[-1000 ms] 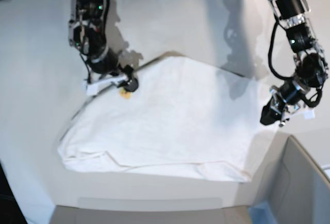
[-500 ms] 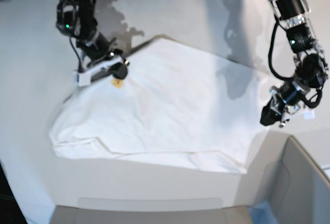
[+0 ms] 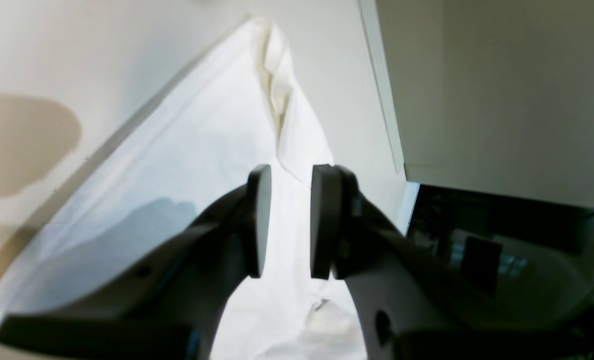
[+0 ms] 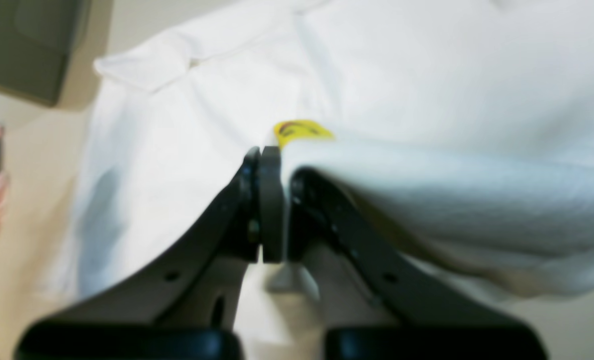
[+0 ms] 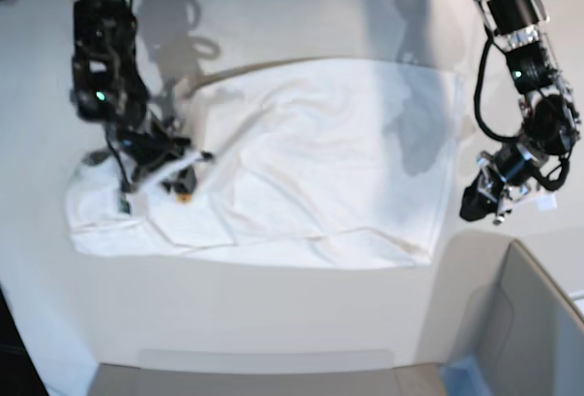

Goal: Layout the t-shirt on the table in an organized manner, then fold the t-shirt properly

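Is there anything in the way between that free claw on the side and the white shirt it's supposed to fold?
Nothing visible. The left gripper hangs with its jaws apart right above the t-shirt, with only bare cloth showing between and beyond its fingers. The other one, the right gripper, is already shut on the shirt's edge beside a small yellow label.

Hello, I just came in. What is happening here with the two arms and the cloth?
The right gripper is shut on the t-shirt, pinching the fabric next to the small yellow label. The shirt lies spread on the table but is still creased, and nothing has been folded yet. The left gripper hangs with its jaws apart at the shirt's other side and holds nothing.
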Robot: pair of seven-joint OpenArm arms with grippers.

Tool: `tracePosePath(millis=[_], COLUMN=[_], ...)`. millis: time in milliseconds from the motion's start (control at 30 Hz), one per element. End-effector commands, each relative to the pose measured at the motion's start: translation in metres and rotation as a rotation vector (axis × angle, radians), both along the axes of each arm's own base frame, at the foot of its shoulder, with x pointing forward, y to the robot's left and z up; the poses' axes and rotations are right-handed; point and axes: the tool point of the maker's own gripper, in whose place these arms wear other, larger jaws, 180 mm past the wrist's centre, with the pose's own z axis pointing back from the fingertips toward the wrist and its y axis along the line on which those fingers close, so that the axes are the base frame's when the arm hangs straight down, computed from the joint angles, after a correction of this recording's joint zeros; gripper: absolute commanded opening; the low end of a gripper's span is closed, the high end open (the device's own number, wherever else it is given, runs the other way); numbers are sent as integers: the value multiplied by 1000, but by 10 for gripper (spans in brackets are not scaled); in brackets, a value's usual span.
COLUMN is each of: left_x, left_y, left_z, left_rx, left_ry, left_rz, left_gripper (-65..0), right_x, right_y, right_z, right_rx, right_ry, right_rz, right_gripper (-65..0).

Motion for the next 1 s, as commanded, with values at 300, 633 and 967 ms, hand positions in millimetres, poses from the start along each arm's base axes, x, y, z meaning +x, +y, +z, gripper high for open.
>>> tracePosePath(millis=[300,633,967], left_x=[4,4,3], left_y=[-29,-28,-30], left_z=[6,7,6], left_rx=[-11,-8,-12], left_ry=[-2,-3,0], left_rz=[-104,-101,-104], left_gripper=[-498,-498,-498], right_x=[63,15,-36], right_y=[97,87,-6], right_z=[3,-3,18], right_rx=[-705,-737,-384], right_ry=[-80,-127,-183], right_rz=[344,316,-96], right_gripper=[-494,-302,-302])
